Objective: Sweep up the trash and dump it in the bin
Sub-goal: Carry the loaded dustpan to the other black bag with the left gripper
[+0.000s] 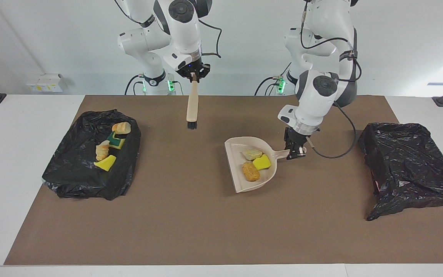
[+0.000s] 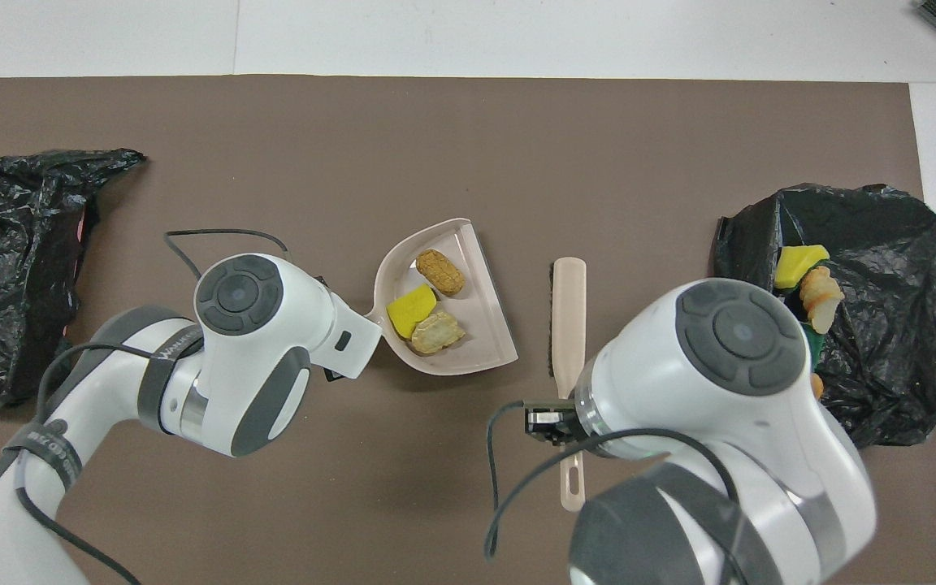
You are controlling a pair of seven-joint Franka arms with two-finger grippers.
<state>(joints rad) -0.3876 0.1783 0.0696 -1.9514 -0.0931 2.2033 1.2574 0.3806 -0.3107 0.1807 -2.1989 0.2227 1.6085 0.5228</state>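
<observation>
A beige dustpan (image 1: 244,184) (image 2: 480,345) sits low at the middle of the brown mat; whether it rests on the mat I cannot tell. My left gripper (image 1: 294,152) is shut on its handle. Three pieces of trash lie in the pan: a cream lump (image 1: 252,154) (image 2: 435,333), a yellow sponge chunk (image 1: 262,162) (image 2: 409,310) and an orange-tan piece (image 1: 250,172) (image 2: 439,272). High above the mat, my right gripper (image 1: 194,77) (image 2: 556,424) is shut on the beige brush (image 1: 192,104) (image 2: 569,317), which hangs bristles down. The black-lined bin (image 1: 71,173) (image 2: 882,236) at the right arm's end holds several trash pieces.
A second black bag-covered container (image 1: 410,169) (image 2: 5,268) stands at the left arm's end of the table. The brown mat (image 1: 206,223) covers most of the white tabletop. A black cable loops from the left wrist.
</observation>
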